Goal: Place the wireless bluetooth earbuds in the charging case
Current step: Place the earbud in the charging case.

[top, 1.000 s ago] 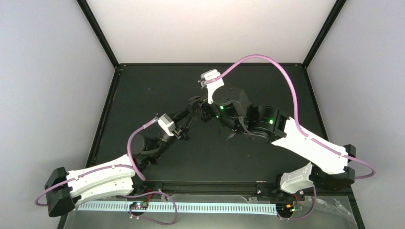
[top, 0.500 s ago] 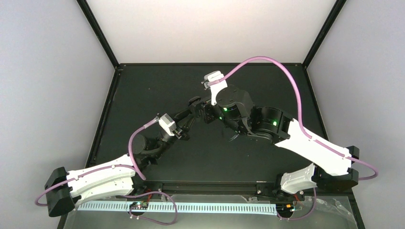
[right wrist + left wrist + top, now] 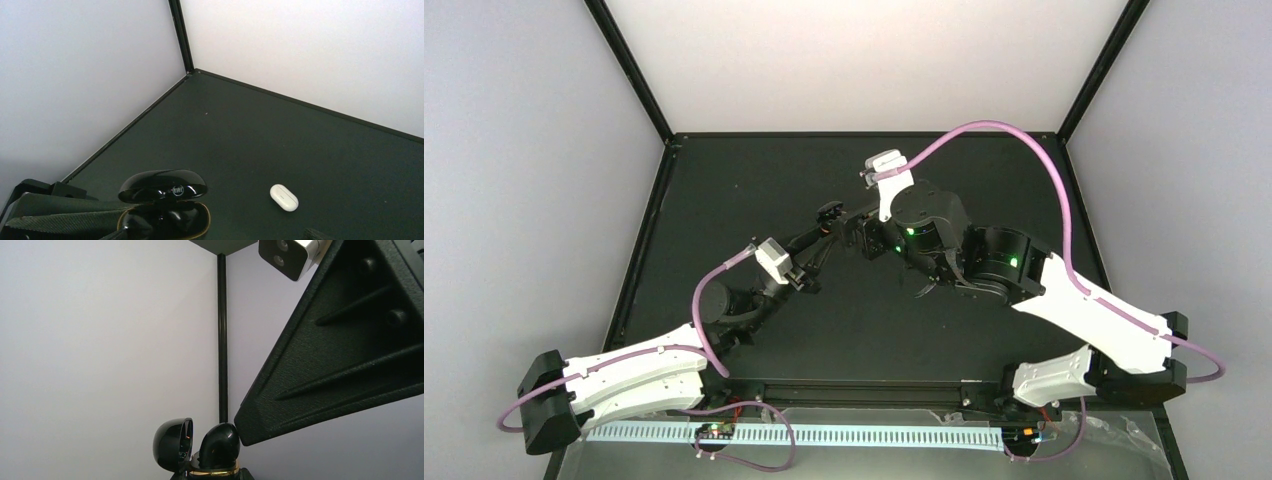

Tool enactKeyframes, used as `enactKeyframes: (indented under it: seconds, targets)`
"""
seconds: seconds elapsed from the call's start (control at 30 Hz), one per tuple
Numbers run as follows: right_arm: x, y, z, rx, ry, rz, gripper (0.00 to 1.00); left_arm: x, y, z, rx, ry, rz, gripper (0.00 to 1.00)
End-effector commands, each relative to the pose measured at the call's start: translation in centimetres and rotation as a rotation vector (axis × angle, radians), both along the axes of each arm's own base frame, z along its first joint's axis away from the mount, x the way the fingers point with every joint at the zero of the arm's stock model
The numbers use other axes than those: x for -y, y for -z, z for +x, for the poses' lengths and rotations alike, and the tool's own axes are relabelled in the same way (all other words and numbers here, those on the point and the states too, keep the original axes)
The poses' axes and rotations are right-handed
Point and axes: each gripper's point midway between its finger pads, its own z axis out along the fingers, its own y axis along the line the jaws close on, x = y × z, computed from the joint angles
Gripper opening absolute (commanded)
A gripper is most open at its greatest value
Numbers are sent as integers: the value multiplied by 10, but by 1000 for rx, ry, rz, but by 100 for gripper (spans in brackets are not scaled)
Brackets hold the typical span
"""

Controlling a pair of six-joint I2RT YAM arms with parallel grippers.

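From above, the left gripper (image 3: 822, 228) is seen closed on the open black charging case (image 3: 830, 211). The right gripper (image 3: 856, 236) is just beside it, and whether that one is open or closed cannot be told. In the left wrist view, a black earbud (image 3: 220, 441) is seen seated in the case. In the right wrist view, a white oval object (image 3: 284, 197) is seen lying on the worktop (image 3: 320, 145), apart from the case.

Glossy black charging case (image 3: 162, 185), matt dark table (image 3: 300, 140)

Bare mat (image 3: 310, 145) all round the small white oval piece (image 3: 284, 197), only the open black case (image 3: 162, 202) nearby crowds in.
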Motion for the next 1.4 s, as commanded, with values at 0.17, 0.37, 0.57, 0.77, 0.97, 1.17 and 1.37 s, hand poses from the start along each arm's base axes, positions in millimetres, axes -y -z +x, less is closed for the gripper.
enactKeyframes:
  seconds: [0.17,0.37,0.57,0.77,0.97,1.17,1.37]
  targets:
    - [17,-10,1,25,27,27,90,-11,-25,-9,43,12,-75,1]
    - [17,-12,2,34,28,33,90,-11,-26,-11,44,24,-81,2]
    - [13,-9,3,33,22,27,90,-11,-28,-14,45,41,-91,2]
    - [10,-5,6,30,28,20,90,-10,-26,-16,41,64,-94,1]
    - [7,-6,6,30,17,28,90,-10,-25,-17,39,72,-94,2]
    - [4,-5,8,30,15,23,90,-11,-25,-19,41,79,-95,2]
    - [3,-6,8,32,12,26,90,-11,-25,-21,44,87,-93,1]
